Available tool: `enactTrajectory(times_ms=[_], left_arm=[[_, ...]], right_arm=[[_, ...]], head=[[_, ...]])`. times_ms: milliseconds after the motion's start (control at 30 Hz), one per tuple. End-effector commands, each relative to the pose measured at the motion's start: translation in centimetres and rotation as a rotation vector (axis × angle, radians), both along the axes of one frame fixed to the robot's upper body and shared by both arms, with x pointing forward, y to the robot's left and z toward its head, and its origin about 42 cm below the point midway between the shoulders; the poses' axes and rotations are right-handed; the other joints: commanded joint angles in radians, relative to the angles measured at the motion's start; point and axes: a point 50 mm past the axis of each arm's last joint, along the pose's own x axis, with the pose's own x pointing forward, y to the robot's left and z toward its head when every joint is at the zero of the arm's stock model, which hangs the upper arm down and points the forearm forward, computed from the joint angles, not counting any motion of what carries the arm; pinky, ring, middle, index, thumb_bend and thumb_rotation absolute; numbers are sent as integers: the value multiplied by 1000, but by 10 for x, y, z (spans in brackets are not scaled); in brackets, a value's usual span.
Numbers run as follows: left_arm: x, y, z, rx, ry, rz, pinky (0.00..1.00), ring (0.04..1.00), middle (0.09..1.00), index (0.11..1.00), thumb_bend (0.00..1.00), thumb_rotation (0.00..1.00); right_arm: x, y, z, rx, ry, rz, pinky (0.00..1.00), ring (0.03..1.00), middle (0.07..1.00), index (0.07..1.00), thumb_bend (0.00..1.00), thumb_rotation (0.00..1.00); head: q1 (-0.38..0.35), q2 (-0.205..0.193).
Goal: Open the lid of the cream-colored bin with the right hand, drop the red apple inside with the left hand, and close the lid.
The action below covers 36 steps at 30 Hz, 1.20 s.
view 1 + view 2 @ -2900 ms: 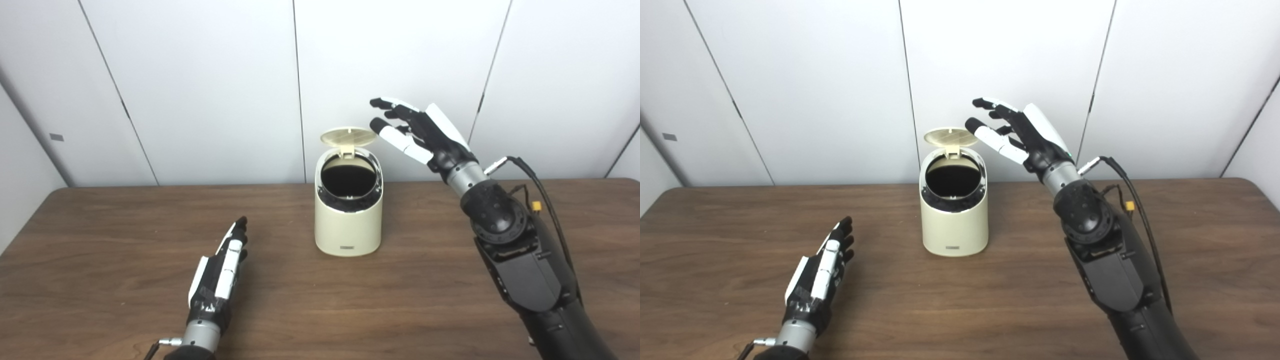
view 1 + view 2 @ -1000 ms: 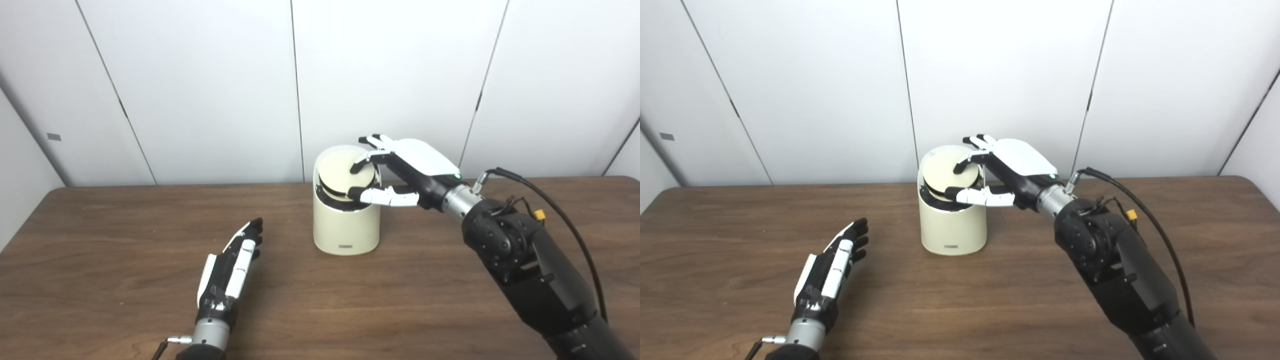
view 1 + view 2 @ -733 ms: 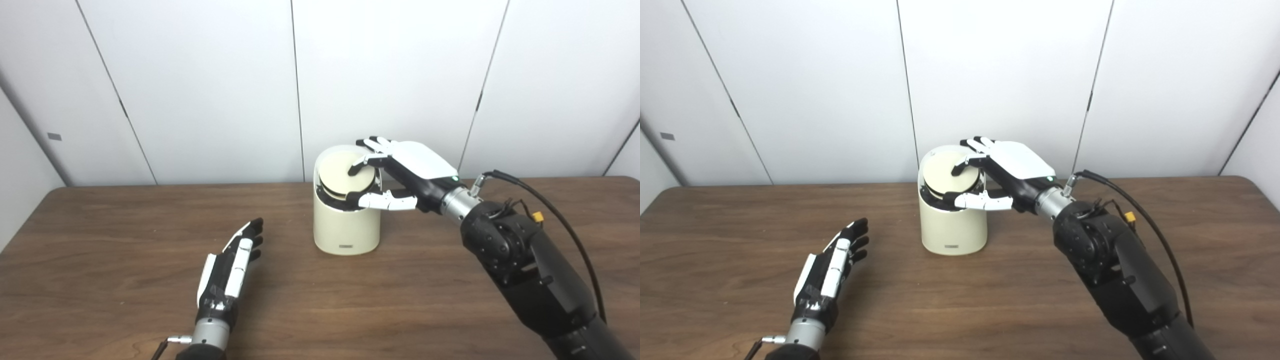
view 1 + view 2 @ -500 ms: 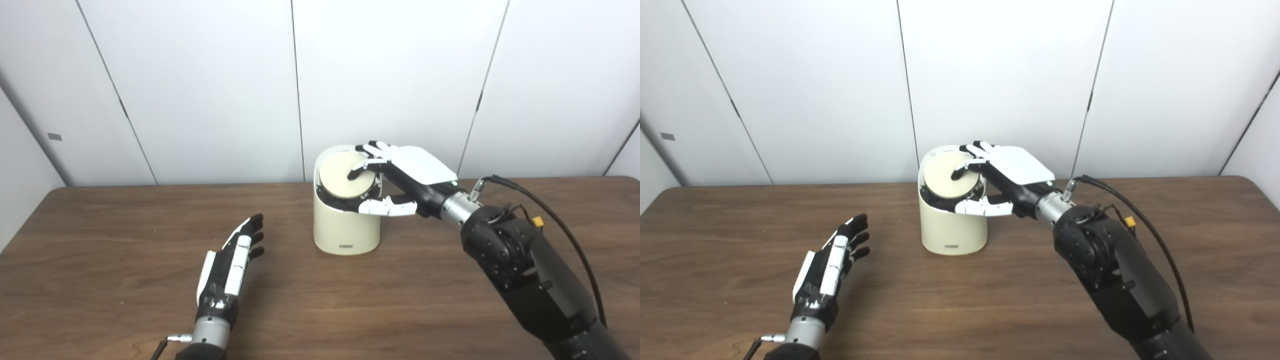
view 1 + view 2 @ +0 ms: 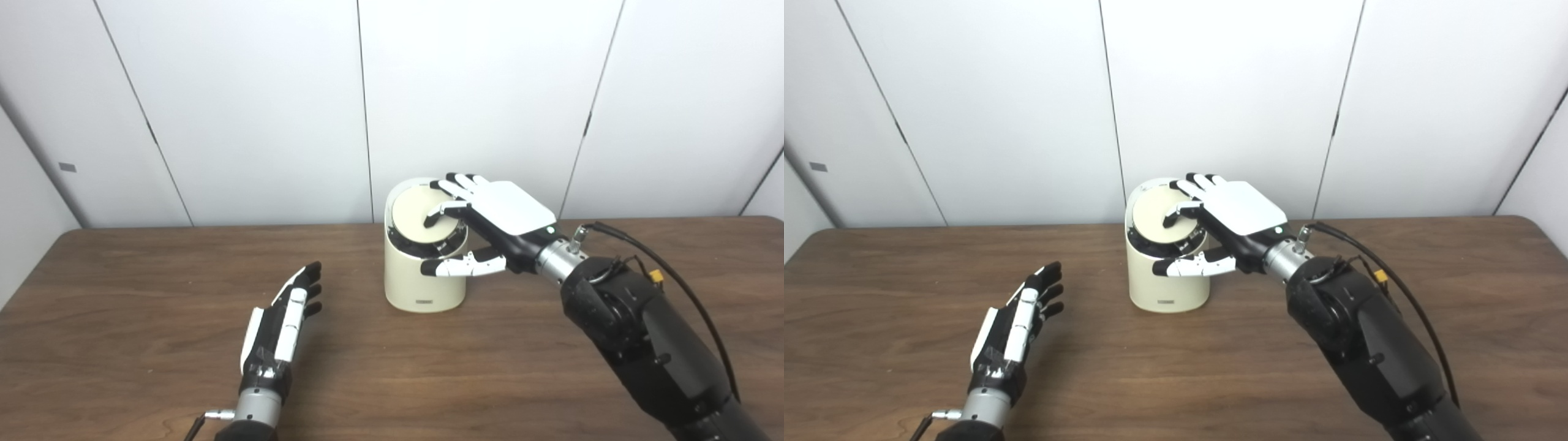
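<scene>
The cream-colored bin (image 5: 422, 278) stands at the back middle of the table. Its round lid (image 5: 413, 219) lies down over the opening. My right hand (image 5: 490, 223) rests palm down on the lid, fingers spread across its right side and the thumb reaching along the bin's front rim; it holds nothing. My left hand (image 5: 278, 331) hovers well above the table to the front left of the bin, fingers straight and apart, empty. No red apple is visible in either view.
The brown wooden table (image 5: 122, 294) stretches wide on both sides of the bin. White wall panels (image 5: 245, 110) stand right behind the table. A black cable (image 5: 674, 263) loops off my right forearm.
The lid, upright at first, has come down onto the bin under my right hand. In the last second that hand was nearly still. My left hand barely moved.
</scene>
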Motion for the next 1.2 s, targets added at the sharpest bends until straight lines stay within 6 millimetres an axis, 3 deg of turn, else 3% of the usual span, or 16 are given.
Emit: enactTrajectory(times_ms=[0, 400, 633, 867, 1167], left_arm=[[4, -3, 14, 1, -63, -3, 859, 900, 915, 899, 506, 917], [4, -6, 15, 6, -71, -6, 856, 902, 915, 903, 557, 899], [5, -7, 15, -5, -69, -8, 853, 905, 917, 899, 557, 890], [7, -6, 14, -6, -67, -2, 846, 901, 912, 899, 546, 887], [8, -3, 13, -15, -70, 1, 865, 899, 910, 902, 554, 891]], right_arm=[[1, -3, 4, -41, -31, 6, 1000, 1000, 967, 714, 571, 985], [2, 4, -6, -228, -49, -12, 1000, 1000, 1000, 746, 627, 1000], [0, 5, -8, -206, -39, -6, 1000, 1000, 998, 743, 620, 1000], [-5, 3, 17, -86, -72, -15, 1000, 1000, 990, 751, 617, 1000], [-22, -14, 50, 74, -113, -80, 1000, 1000, 977, 786, 534, 1000]], head=[[0, 3], [4, 7], [4, 5], [4, 1], [7, -4]])
